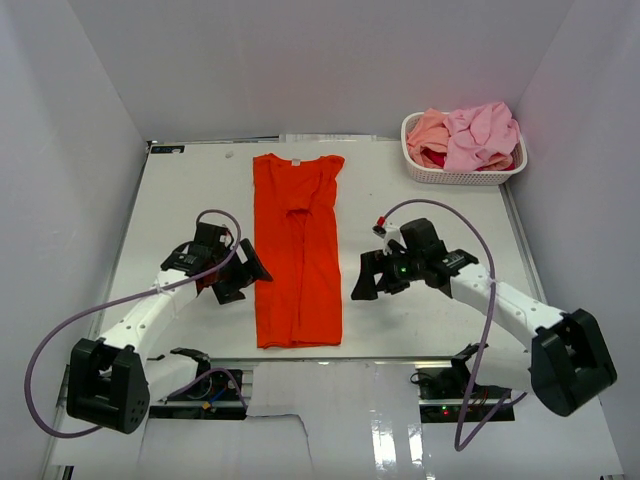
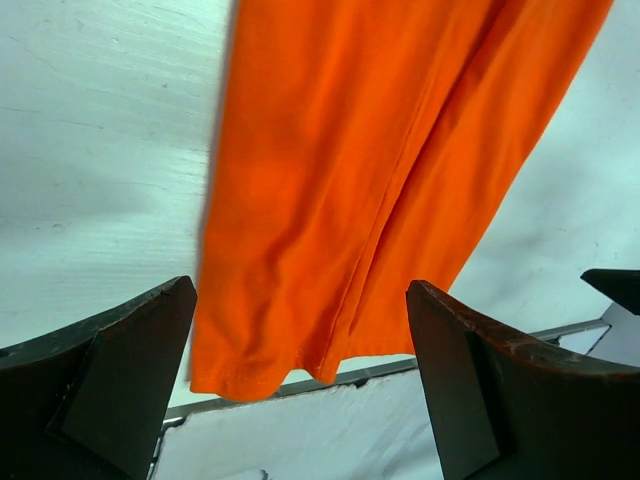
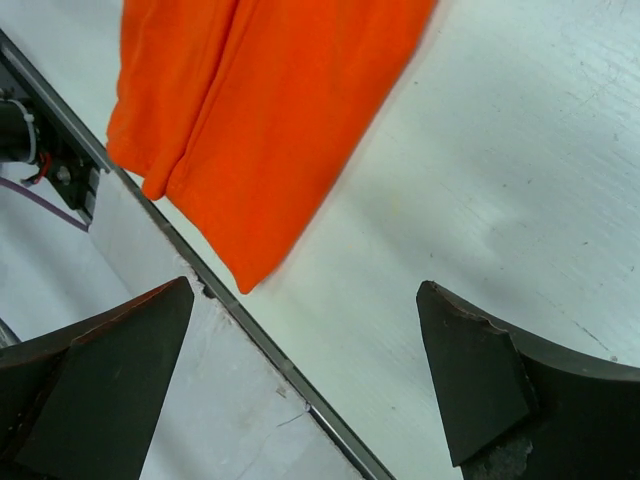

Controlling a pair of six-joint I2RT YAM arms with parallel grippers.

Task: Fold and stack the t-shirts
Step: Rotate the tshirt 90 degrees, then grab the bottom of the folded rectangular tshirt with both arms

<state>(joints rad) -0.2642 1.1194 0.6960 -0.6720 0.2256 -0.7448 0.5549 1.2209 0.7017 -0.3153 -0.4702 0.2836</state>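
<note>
1. The left jaws stand wide open and hold nothing. In the left wrist view the lower part of the orange-red t-shirt (image 2: 380,180) lies flat in the gap between the two dark tips, and no cloth is pinched.
2. The right jaws are also wide open and empty. In the right wrist view one bottom corner of the orange-red t-shirt (image 3: 260,120) shows at the upper left, and bare white surface (image 3: 520,150) fills the space between the tips.
3. The left arm (image 1: 150,310) reaches from the lower left of the top view up and to the right. Its jaws end just beside the left edge of the t-shirt; I cannot tell if they touch the cloth.
4. The right arm (image 1: 500,300) reaches from the lower right up and to the left. Its jaws point toward the right edge of the t-shirt, and a strip of surface (image 1: 180,200) shows between them and the cloth.
5. The orange-red t-shirt (image 1: 298,250) lies in the middle of the top view, folded lengthwise into a long narrow strip, with the collar toward the top of the frame and the hem toward the bottom.
6. A white basket (image 1: 465,178) stands at the upper right of the surface, well apart from both arms. It holds a crumpled heap of shirts: a light pink one (image 1: 480,135) on top, a salmon-peach one (image 1: 428,130) at the left, and a little dark red cloth (image 1: 435,157) below them.
</note>
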